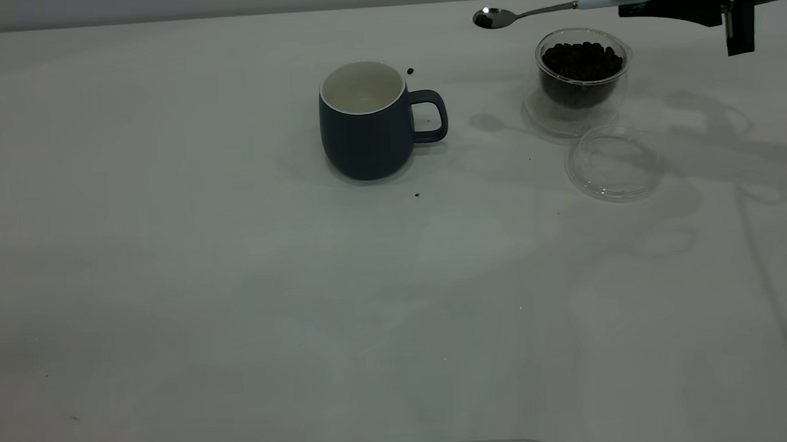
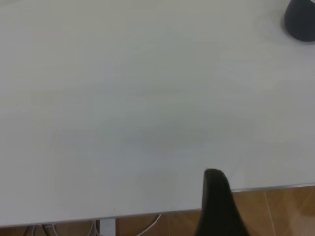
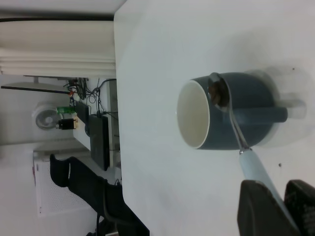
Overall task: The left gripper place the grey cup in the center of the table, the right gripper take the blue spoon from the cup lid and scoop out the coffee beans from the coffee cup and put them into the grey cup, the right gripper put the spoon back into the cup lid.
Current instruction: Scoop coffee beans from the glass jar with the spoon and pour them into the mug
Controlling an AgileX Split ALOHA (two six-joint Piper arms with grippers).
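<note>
The grey cup (image 1: 366,126) stands upright near the table's middle, handle toward the right arm; it looks empty. It also shows in the right wrist view (image 3: 236,118) and at the edge of the left wrist view (image 2: 301,22). My right gripper (image 1: 630,1) is shut on the pale handle of the spoon (image 1: 543,8) and holds it level in the air, between the grey cup and the glass coffee cup (image 1: 583,73) full of beans. The spoon's bowl holds beans (image 3: 215,91). In the right wrist view my right gripper (image 3: 283,189) pinches the handle. Only one finger (image 2: 216,206) of my left gripper shows, near the table's edge.
The clear cup lid (image 1: 613,163) lies flat in front of the coffee cup, with nothing in it. A loose bean (image 1: 410,71) lies behind the grey cup and another bean (image 1: 417,195) in front of it. The table's edge (image 2: 275,188) runs beside my left finger.
</note>
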